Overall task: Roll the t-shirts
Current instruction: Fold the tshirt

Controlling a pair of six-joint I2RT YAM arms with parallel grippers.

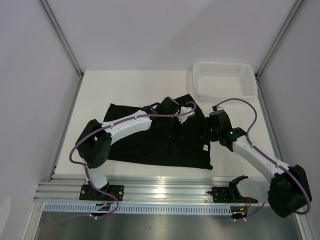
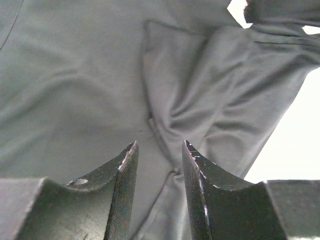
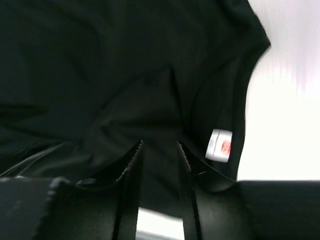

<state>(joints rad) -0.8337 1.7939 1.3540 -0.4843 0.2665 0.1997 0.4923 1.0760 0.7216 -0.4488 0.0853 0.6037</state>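
Note:
The black t-shirt [image 1: 140,145] lies spread and creased on the white table, with its small light label [image 1: 205,148] near the right hem. My left gripper [image 1: 173,129] hangs over the shirt's upper right part. In the left wrist view it [image 2: 159,145] is open, with wrinkled fabric [image 2: 75,75] below and nothing between the jaws. My right gripper [image 1: 206,134] is at the shirt's right edge. In the right wrist view it [image 3: 160,143] is open above dark folds [image 3: 100,60], and the label [image 3: 220,145] lies just right of its fingers.
A white mesh basket [image 1: 196,80] stands at the back right of the table, beyond the shirt. Bare white table [image 1: 125,87] surrounds the shirt. Grey side walls and metal frame posts bound the table left and right.

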